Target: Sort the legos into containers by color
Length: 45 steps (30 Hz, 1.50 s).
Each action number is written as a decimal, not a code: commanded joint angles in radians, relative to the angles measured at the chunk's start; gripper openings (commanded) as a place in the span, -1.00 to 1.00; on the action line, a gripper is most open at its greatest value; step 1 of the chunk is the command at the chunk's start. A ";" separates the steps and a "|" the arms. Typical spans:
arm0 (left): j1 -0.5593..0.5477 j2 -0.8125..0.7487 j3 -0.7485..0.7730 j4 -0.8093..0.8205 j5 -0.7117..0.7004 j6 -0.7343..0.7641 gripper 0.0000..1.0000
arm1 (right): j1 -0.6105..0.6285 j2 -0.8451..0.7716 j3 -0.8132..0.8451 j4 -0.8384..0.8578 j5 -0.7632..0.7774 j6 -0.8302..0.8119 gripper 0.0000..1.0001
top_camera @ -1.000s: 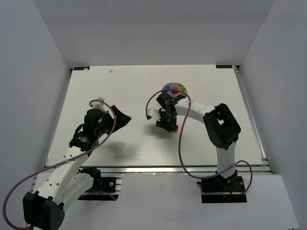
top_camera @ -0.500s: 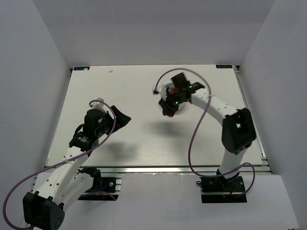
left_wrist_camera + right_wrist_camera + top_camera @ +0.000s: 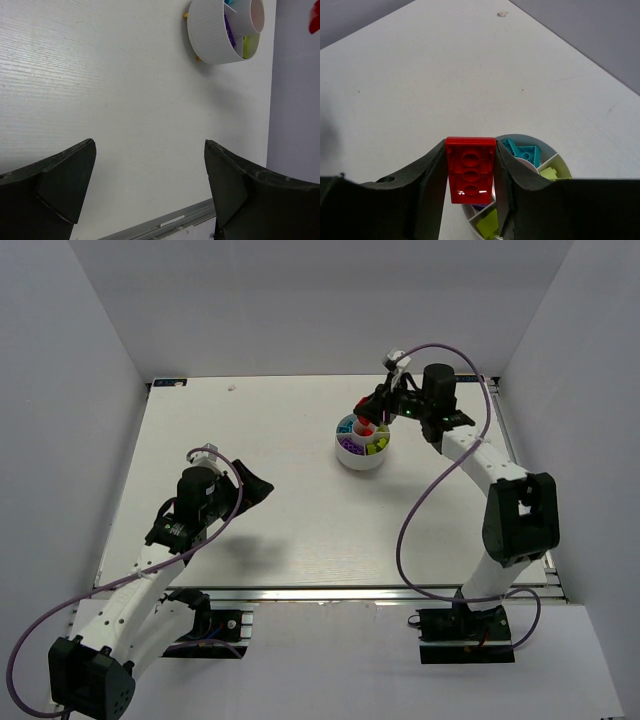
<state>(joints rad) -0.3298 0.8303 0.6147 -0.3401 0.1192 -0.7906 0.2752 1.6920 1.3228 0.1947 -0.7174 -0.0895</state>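
My right gripper is shut on a red lego, held underside up, its three round sockets facing the camera. It hangs above the far edge of the white dish. The dish's containers hold cyan legos and lime legos. From above, the right gripper holds the red lego over the back rim of the dish, which also shows purple legos. My left gripper stands open and empty over the table's left half, well apart from the dish.
The table's metal front rail runs on the near side of the left gripper's fingers. A small scrap lies on the table far to the left of the dish. Grey walls close in the table on three sides.
My right arm has swung from the middle of the table to the back, carrying the red lego over the dish. The left arm has not moved.
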 commanded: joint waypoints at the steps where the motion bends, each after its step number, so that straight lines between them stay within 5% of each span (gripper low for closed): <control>1: -0.003 -0.008 0.011 0.007 -0.001 0.002 0.96 | 0.002 0.047 0.062 0.127 0.016 0.122 -1.00; 15: -0.003 -0.008 0.002 0.009 0.000 0.002 0.96 | 0.002 0.181 0.096 0.080 0.079 0.014 -0.89; 25: -0.003 0.016 0.008 0.019 0.008 0.005 0.96 | 0.004 0.233 0.116 0.071 0.093 -0.039 -0.52; 32: -0.003 0.027 0.028 0.039 0.022 0.002 0.96 | 0.004 0.241 0.110 0.063 0.093 -0.072 0.23; 40: -0.003 0.076 0.097 0.056 0.033 0.022 0.96 | -0.007 0.183 0.098 0.042 0.076 -0.069 0.43; 45: -0.003 0.104 0.129 0.058 0.037 0.036 0.96 | -0.008 0.100 0.102 -0.050 0.076 -0.111 0.79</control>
<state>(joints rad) -0.3294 0.9283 0.6907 -0.2981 0.1429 -0.7757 0.2741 1.8996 1.3876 0.1822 -0.6308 -0.1585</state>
